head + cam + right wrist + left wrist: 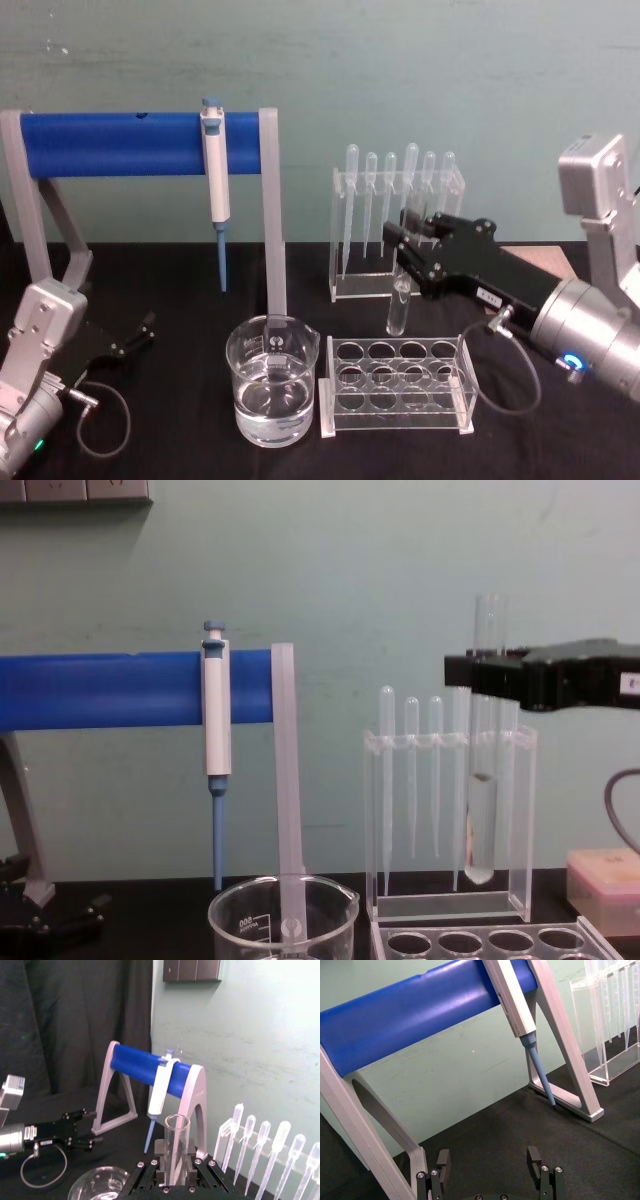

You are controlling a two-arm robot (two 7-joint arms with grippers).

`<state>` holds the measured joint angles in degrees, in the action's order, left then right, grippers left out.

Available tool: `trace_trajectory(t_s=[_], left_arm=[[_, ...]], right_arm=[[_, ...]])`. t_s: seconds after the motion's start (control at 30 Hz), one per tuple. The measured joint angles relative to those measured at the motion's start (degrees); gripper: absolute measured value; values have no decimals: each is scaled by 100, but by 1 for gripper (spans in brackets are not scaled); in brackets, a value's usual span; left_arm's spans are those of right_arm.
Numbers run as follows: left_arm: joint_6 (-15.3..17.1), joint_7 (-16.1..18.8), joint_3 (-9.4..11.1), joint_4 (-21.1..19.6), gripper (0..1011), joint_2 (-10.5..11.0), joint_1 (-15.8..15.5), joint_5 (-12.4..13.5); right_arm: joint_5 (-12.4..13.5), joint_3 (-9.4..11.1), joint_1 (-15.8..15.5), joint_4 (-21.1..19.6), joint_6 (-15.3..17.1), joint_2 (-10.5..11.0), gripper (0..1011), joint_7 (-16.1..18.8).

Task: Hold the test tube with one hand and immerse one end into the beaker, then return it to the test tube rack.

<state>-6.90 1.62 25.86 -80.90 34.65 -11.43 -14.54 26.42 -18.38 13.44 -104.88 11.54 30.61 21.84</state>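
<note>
Nearest on the black table stand one beaker, partly filled with clear water, and just beside it on the right one clear rack. The rack has what looks like eight round holes in two rows of four, though the clear plastic makes them hard to count. No tube sits in any of them. At the left side the left gripper lies low by the table with its two fingers spread wide apart and nothing between them. A bit farther back, the right gripper reaches in from the right and pinches one test tube near its open top. The tube hangs upright in the air, its round bottom just above the back edge of the rack, to the right of the beaker and not in it. Behind it stands a clear holder with six thin droppers. To the left, one blue and white pipettor hangs from a blue bar on grey legs, before the green wall.
</note>
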Motion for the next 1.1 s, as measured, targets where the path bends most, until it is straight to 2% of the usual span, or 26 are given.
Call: trace_trajectory(t_s=[0.2,0.57,0.77,0.97,1.0,1.1], left_arm=[[0,0,0,0,1000,0,0,0],[0,0,0,0,1000,0,0,0],[0,0,0,0,1000,0,0,0],[0,0,0,0,1000,0,0,0],[0,0,0,0,1000,0,0,0],[0,0,0,0,1000,0,0,0]], right_arm=[[27,2,68,-99,35,6,233,-47],[26,-130,173,-129,86,-49,233,-88],[7,-378,377,-51,76,-281,233,-83],[-142,-775,670,217,-12,-674,233,-82],[-142,-775,670,217,-12,-674,233,-82],[-244,-963,809,434,-94,-889,233,-66]])
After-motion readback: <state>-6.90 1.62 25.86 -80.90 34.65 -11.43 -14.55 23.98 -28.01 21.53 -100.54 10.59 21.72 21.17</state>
